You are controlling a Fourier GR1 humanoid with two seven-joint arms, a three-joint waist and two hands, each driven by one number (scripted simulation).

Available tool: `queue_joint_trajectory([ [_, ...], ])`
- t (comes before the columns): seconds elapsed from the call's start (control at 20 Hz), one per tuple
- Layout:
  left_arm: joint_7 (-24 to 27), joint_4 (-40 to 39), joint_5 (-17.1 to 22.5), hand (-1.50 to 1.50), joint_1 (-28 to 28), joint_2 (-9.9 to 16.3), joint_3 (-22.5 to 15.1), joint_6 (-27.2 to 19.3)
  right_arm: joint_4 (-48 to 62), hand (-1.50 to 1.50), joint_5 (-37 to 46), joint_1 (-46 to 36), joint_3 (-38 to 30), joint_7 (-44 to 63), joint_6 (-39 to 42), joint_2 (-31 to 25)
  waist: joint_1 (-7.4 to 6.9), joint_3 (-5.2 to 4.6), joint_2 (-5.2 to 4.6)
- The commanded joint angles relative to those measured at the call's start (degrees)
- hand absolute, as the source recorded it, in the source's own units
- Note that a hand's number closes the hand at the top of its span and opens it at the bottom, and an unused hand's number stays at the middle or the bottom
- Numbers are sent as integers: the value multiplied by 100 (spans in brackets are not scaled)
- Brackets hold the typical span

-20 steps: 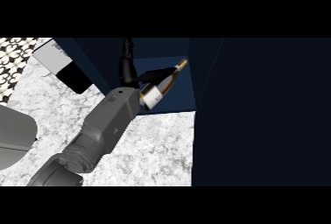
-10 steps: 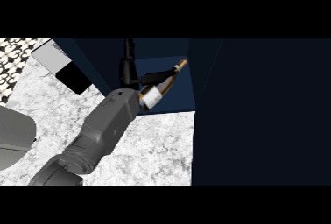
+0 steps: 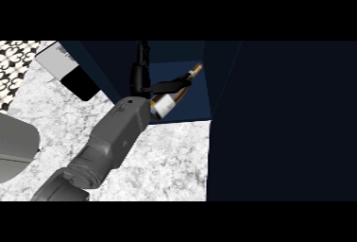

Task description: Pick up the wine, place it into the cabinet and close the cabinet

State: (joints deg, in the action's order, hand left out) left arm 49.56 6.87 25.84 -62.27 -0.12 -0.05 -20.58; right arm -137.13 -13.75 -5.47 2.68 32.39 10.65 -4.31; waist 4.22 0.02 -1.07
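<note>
The wine bottle, dark with a white label and a gold-topped neck, is tilted inside the open dark-blue cabinet, neck pointing up and to the right. My left hand is at the bottle's left side. Its fingers stretch up into the cabinet and its thumb lies across the bottle's shoulder, but the hand is open. The grey forearm runs up from the lower left over the marble counter. The right hand does not show.
A wide dark cabinet panel fills the right half of the view. A white and black box lies on the counter at the upper left, beside patterned wall tiles. A light grey rounded shape sits at the left edge.
Almost nothing has moved. The thumb now shows a little more plainly across the bottle, while the bottle and the forearm stay where they were.
</note>
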Motion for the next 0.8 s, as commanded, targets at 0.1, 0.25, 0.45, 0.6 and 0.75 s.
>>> queue_joint_trajectory([
  [0.1, 142, 57, 332, -150, 386, 11, 87, 303, -481, -150, -100, -155, 146, 430, -275, 78, -79, -12, 31],
  [0.25, 250, 155, 611, -150, 481, 11, -18, 330, -223, -150, -27, 13, 164, 76, -44, 50, 16, -9, 30],
  [0.45, -128, 248, 781, -150, 241, 11, -162, 350, -425, -150, -355, -130, -18, 407, -210, 6, -43, -7, 50],
  [0.6, 167, 546, 1119, -150, 802, 12, -598, 441, -90, -150, 145, -352, 258, 252, -311, 160, -47, -10, 70],
  [0.75, -46, 999, 1454, -150, 960, 12, -1016, 235, -313, -150, -145, -62, 48, 242, -209, 58, -71, -5, 99],
])
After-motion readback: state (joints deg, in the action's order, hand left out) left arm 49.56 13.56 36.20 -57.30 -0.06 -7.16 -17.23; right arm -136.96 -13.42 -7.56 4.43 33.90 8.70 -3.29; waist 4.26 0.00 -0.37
